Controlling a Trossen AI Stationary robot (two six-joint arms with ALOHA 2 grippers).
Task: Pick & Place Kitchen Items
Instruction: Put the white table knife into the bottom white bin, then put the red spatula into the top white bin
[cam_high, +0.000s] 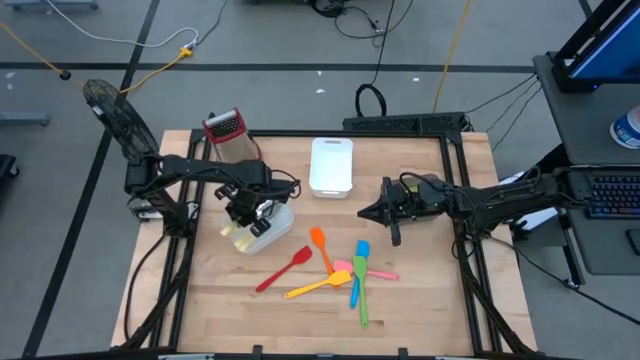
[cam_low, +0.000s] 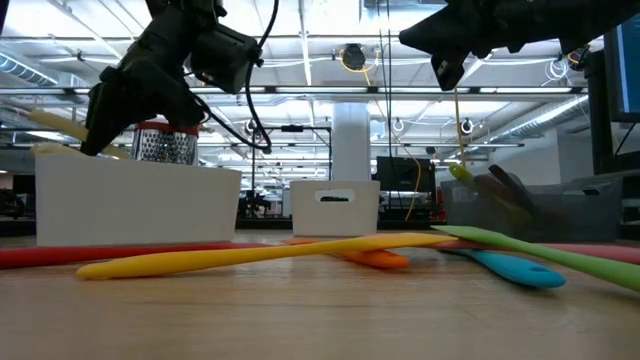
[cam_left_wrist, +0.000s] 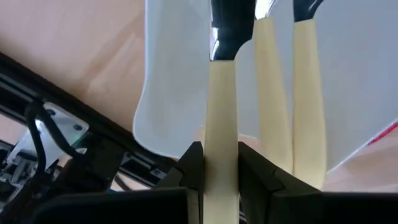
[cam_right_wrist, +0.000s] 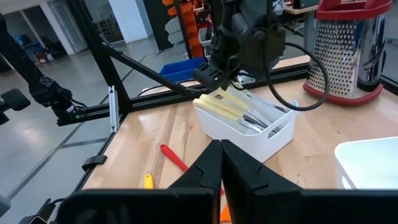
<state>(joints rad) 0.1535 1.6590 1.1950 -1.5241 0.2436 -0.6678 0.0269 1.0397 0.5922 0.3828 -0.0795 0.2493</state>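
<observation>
A cream-handled utensil (cam_left_wrist: 222, 124) is being held by its handle in the left gripper (cam_left_wrist: 221, 168), whose fingers are pinching it on both sides directly above the white bin (cam_high: 262, 228) at the left of the counter (cam_high: 420, 300), where two matching cream-handled pieces (cam_left_wrist: 292, 99) are already lying. The right gripper (cam_right_wrist: 221, 163) is hovering above mid-counter with its fingers pressed together and holding nothing, pointing toward the left arm. Red (cam_high: 283, 270), orange (cam_high: 320, 243), yellow (cam_high: 318, 285), blue (cam_high: 358, 275), green (cam_high: 361, 295) and pink (cam_high: 362, 269) utensils are lying crossed in a loose cluster on the wood in front of it. The likely risk: the held piece is reaching toward the bin's rim, so a release from here could tip it over the wall, and the overlapping utensils could drag one another when the next one is lifted.
</observation>
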